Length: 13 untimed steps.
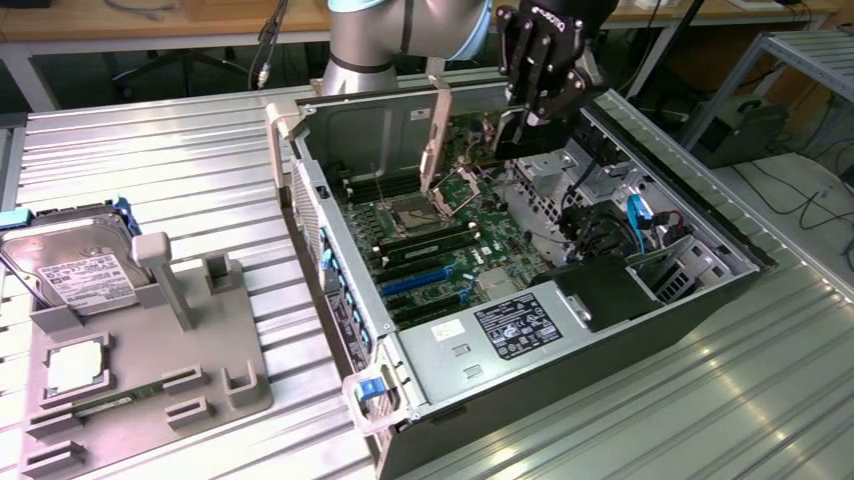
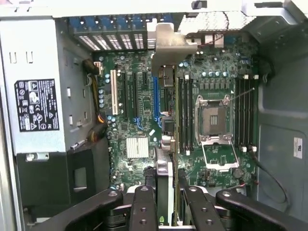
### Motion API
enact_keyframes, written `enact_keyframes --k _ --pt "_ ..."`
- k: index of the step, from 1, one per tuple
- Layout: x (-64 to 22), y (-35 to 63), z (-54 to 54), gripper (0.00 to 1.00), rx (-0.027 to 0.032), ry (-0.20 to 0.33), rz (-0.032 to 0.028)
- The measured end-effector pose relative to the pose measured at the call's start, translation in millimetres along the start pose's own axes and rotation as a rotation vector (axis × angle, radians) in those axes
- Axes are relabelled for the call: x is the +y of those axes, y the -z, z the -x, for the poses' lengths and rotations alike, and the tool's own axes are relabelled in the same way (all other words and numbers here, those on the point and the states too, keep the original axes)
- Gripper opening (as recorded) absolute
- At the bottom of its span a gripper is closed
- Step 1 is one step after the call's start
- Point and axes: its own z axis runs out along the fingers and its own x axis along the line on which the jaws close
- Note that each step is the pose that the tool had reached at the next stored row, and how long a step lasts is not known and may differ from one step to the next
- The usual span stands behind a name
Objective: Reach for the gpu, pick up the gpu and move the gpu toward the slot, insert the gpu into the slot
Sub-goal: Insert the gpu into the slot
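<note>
An open computer case point(image 1: 747, 250) is seen lying on the ribbed metal worktop point(image 1: 160, 150), its green motherboard point(image 2: 211, 79) exposed. The gpu point(image 1: 478, 135) is held in the air above the board, clamped between the partly closed fingers of the tool point(image 1: 534, 110). It is judged light, stiff and fragile, best gripped along its upper edge. In the wrist view the card is seen edge-on, just beside the blue slot point(image 2: 155, 98); its height above the board is given by the exterior view.
</note>
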Motion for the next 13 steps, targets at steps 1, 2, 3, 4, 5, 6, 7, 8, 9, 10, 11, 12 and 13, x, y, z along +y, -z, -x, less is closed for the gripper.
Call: enact_keyframes --k 1,2,3,4,5,6,7,8,9,10,11,12,13 --pt "0.0 -0.1 0.0 0.27 -0.0005 0.018 0.0002" --pt "0.1 -0.1 0.0 0.27 -0.0007 0.027 0.0003" --pt "0.1 -0.1 0.0 0.27 -0.0009 0.032 0.0003" --pt "0.1 -0.1 0.0 0.27 -0.001 0.036 0.0003" --pt "0.1 -0.1 0.0 0.27 -0.0011 0.04 0.0004" --pt "0.1 -0.1 0.0 0.27 -0.0012 0.044 0.0004" --pt "0.2 -0.1 0.0 0.27 -0.0013 0.048 0.0004" --pt "0.2 -0.1 0.0 0.27 -0.0012 0.049 0.0005" --pt "0.2 -0.1 0.0 0.27 -0.0011 0.049 0.0005" --pt "0.4 -0.1 -0.1 0.27 -0.0011 0.049 0.0005" --pt "0.7 -0.1 -0.1 0.27 -0.0012 0.049 0.0" --pt "1.0 -0.4 -0.1 0.27 -0.0013 0.049 -0.0007" --pt "1.7 -1.0 -0.1 0.27 -0.0011 0.047 -0.0007"
